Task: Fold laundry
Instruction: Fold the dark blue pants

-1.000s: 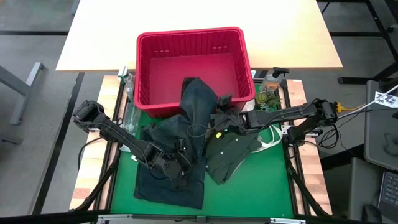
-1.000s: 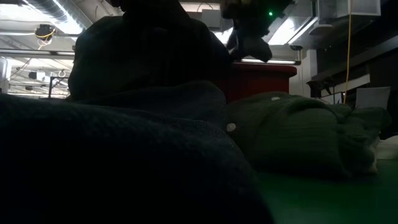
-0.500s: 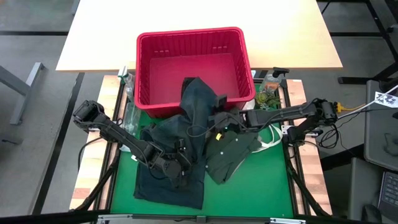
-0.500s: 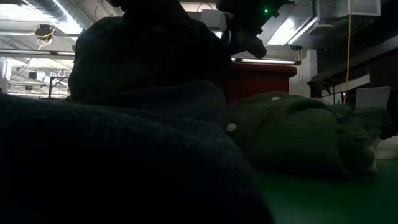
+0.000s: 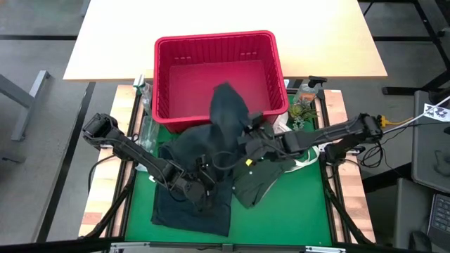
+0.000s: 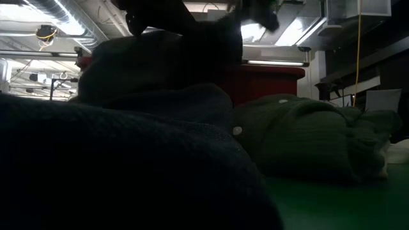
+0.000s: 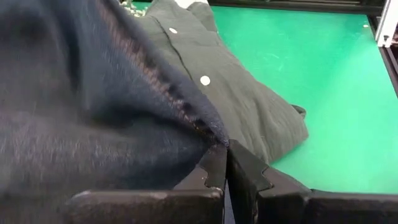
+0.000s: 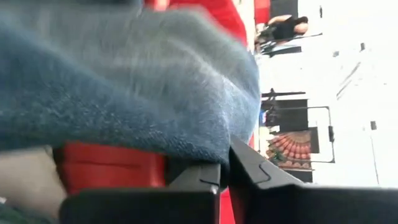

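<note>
jeans: dark blue denim, heaped on green mat, one end draped up over front rim of red basket, other end spread toward near edge of mat; long axis runs basket-to-near-edge
green shirt: crumpled just beside jeans on robot's right, touching them, buttons showing
right gripper: at basket's front rim, jaws pinched tight on the raised jeans end; wrist view shows denim fold bulging over the closed fingers, red basket wall right behind
right arm pose: stretched low across from table's right edge, nearly level, wrist pointing at basket
left gripper: down on lower part of jeans, mid mat; jaws closed on a denim edge, fingers meeting w/ cloth between
left arm pose: reaches in diagonally from left rear, elbow low
key relation: both jaws on same garment, right at basket end, left at near end; pulling apart along that axis prob. draws it out flat
risk: raised end may snag basket rim; shirt may drag along
</note>
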Controlling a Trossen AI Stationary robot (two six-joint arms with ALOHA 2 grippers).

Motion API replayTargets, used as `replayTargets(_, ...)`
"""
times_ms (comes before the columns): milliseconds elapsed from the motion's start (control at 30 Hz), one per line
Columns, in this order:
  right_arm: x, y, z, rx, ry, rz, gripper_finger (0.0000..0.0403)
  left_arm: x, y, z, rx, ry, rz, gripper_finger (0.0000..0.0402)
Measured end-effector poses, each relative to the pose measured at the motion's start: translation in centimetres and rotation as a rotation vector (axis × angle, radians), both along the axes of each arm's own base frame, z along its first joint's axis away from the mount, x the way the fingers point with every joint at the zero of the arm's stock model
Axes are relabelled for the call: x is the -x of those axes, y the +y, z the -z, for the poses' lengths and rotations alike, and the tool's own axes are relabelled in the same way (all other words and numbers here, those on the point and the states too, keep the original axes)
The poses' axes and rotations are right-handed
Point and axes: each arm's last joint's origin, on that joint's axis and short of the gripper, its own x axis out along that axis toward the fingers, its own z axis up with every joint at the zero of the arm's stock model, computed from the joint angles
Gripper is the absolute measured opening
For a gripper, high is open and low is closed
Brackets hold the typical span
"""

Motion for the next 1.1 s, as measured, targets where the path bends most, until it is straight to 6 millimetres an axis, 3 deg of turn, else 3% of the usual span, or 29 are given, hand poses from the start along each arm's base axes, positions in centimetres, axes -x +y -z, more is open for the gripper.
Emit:
replayTargets(267,1.4,4.7,-6.8,0.022,-0.106,-0.085,0.0007,0.0,0.0,-0.1,-0.005,-0.009,-0.01,0.0)
replayTargets(533,3.6,8.5,-10.9,-0.021,-0.186,-0.223,0.0018,-0.1,0.0,-0.3,-0.005,-0.03,-0.021,0.0)
replayTargets(767,5.1,10.8,-11.0,-0.04,-0.171,-0.291,0.0007,0.0,-0.1,-0.3,-0.003,-0.024,-0.013,0.0)
replayTargets(1100,7.2,12.0,-9.6,-0.19,-0.155,-0.28,0.0009,0.0,-0.1,0.0,-0.001,-0.002,0.0,0.0)
